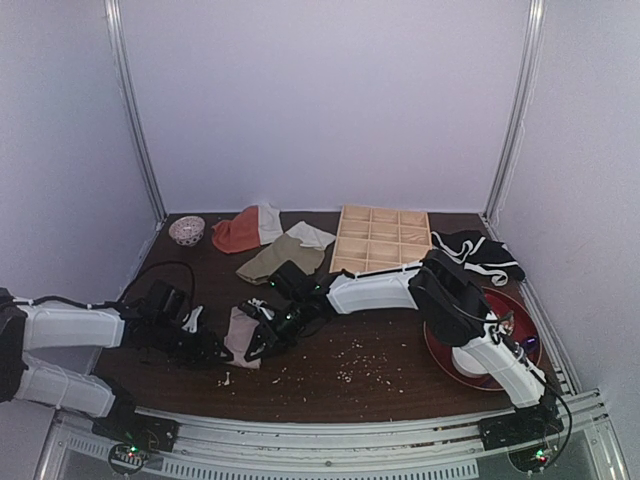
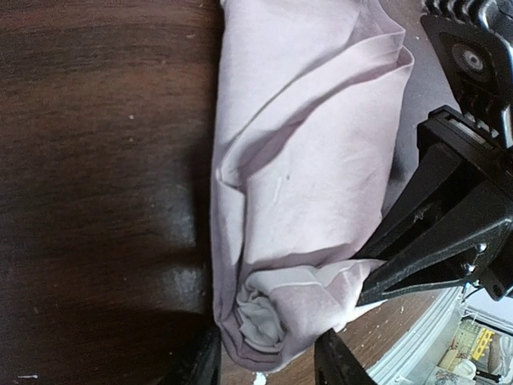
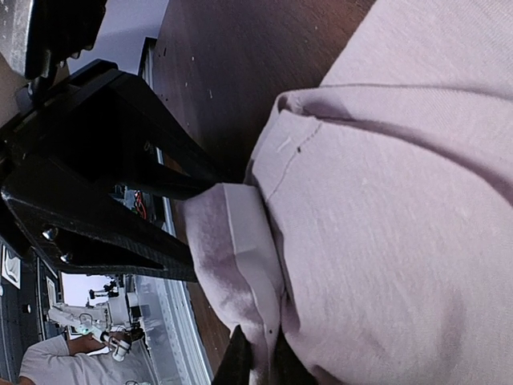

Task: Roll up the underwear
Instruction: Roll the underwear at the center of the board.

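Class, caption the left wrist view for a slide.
Rolled pink underwear on the dark table, left gripper straddling its end, right gripper pinching its edge.

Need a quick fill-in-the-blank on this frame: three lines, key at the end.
1. The underwear lies partly ____ on the table.
2. The right gripper is ____ on its fabric.
3. The small patterned bowl sits in the far ____ corner.
Missing: rolled; shut; left.

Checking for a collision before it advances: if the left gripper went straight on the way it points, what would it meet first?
The left gripper would first meet the rolled end of the underwear, just ahead between its parted fingers; depth is unclear.
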### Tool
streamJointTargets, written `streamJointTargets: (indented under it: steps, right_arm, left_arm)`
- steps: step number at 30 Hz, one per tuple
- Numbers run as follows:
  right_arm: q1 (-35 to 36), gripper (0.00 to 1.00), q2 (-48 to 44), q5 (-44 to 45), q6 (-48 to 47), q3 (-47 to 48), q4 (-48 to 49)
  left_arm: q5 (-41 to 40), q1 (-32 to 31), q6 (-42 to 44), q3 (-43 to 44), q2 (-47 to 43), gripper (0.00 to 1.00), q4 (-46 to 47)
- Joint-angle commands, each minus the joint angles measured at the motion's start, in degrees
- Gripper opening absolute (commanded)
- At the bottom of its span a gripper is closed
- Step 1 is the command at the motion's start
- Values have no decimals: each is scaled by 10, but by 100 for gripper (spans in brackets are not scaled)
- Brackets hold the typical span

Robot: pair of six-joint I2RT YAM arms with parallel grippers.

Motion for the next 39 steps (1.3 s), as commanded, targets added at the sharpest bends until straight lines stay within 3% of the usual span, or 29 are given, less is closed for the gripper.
streamJointTargets:
  steps: [1,16,21,29,34,39]
  right_arm:
    - [0,0,26,2,-9,6,-40]
    - [1,0,35,-1,-14,18,-56]
    - [2,0,37,0,-13,20,-55]
    - [2,0,39,4,-20,29,-67]
    - [1,0,35,11,-29,30,-74]
    - [0,11,4,40,-69,13,-76]
  left_arm:
    - [-18,6,22,7,-7,41,21]
    - [1,6,32,11,13,38,58]
    - [7,6,32,11,20,15,68]
    - [6,6,30,10,28,0,62]
    - [3,6,29,11,33,0,59]
    - [-5,6,29,14,35,0,50]
